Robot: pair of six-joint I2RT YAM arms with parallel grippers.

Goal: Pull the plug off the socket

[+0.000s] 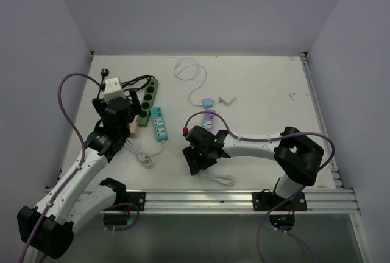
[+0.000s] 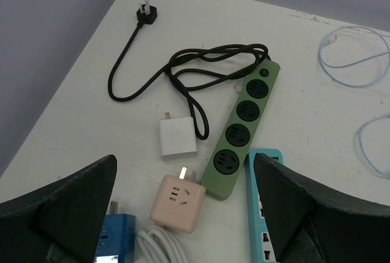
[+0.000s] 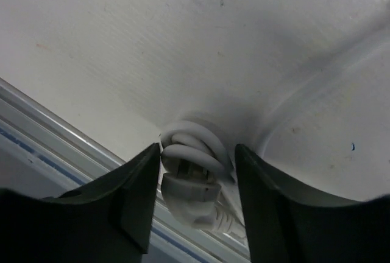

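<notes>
A green power strip is noted lying on the white surface, its black cord looped beside it and ending in a black plug. A white charger and a pink adapter are recorded just beside the strip. A pale blue cable is seen well apart.

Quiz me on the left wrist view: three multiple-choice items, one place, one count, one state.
1. Where is the white charger? A on the table beside the green power strip; B plugged into that strip; C hanging off the edge.
2. Large round sockets on the green strip? A two; B four; C six.
3. The left gripper is: A wide open, empty; B shut on a cable; C shut, empty.
Answers: 1 A, it lies flat next to the strip; 2 B, four in a row; 3 A, fingers far apart, gripping nothing.
</notes>
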